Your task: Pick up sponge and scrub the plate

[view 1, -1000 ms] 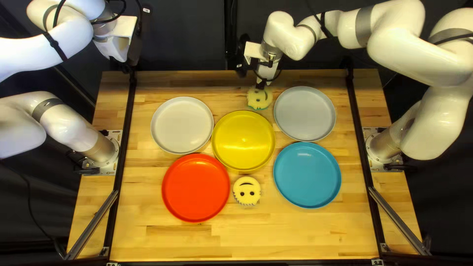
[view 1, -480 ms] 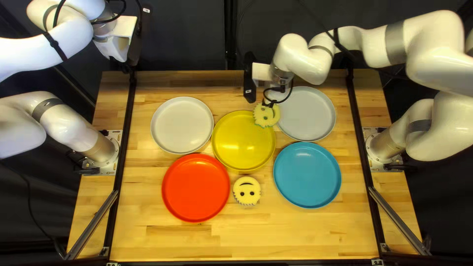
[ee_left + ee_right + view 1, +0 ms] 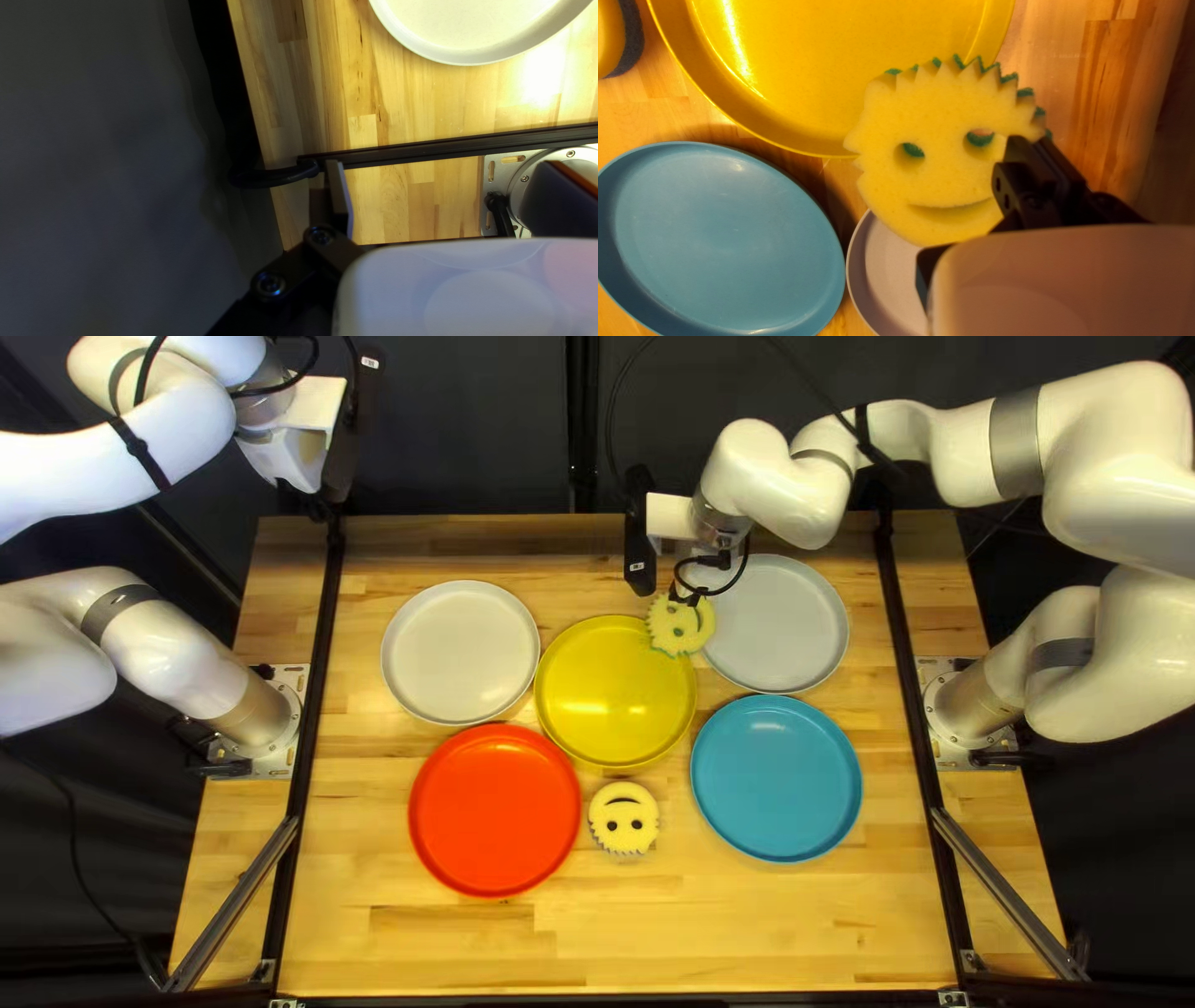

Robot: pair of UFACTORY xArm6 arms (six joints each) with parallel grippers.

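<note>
My right gripper holds a yellow smiley sponge at the yellow plate's upper-right rim in the top left view. In the right wrist view, my right gripper is shut on the edge of this green-backed sponge, which overlaps the yellow plate and a grey plate. Whether it touches them I cannot tell. My left gripper is beyond the table's far left corner, its tips hidden there; in the left wrist view my left gripper is open and empty.
A second smiley sponge lies between the red plate and the blue plate. A white plate is left of the yellow one, the grey plate right. Dark rails border the plates' area.
My right arm has carried its sponge toward the near edge and slightly right, from behind the yellow plate to its rim; the last half second shows only a small shift. The left arm is still.
</note>
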